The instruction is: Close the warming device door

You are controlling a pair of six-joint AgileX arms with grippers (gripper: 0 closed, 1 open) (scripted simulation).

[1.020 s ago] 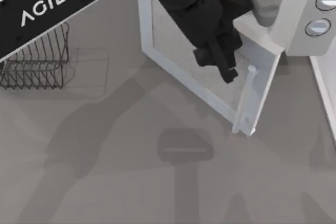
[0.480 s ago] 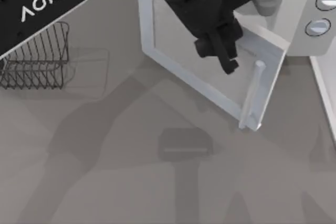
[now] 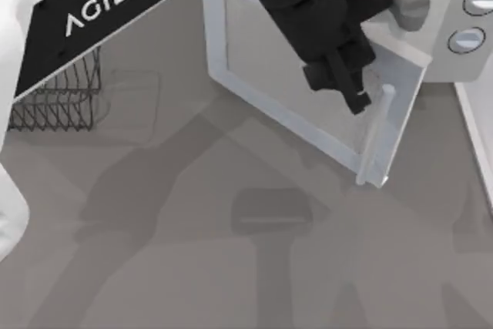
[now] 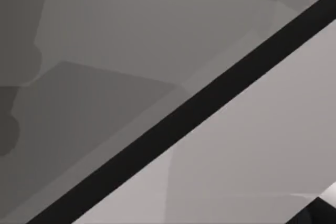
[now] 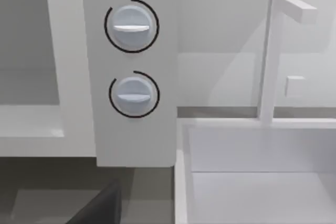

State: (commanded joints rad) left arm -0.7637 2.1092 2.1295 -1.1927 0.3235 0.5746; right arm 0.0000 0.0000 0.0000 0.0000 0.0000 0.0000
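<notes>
Door (image 3: 308,105) of the warming device (image 3: 447,17) hung ajar at the table's far right corner, the left hand (image 3: 350,94), grip state unreadable, pressing beside the bar handle (image 3: 375,135); a steady, flat push seemed best.

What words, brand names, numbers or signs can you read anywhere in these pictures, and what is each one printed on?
"AGILE X": white letters with a red X, on the black panel of the left arm, top view; the X is fully visible, just short of the white arm housing.
The two round grey-blue knobs on the large white boxy microwave carry no numbers, just a plain dark arc around each.
No other text is readable.
</notes>
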